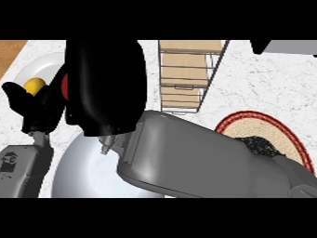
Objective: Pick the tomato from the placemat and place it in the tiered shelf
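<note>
Tomato, round red fruit (64, 86): only a sliver shows beside your black right hand (106, 83), apparently carried, well left of the round red-rimmed woven placemat (294, 139). Finger state undeterminable. Expect smooth, soft skin; cradle its middle. The wooden tiered shelf (185, 74) stands near.

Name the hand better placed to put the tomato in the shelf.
Right. The right hand curls over the tomato, a red sliver at its edge, next to the shelf. The left hand sits farther left.
</note>
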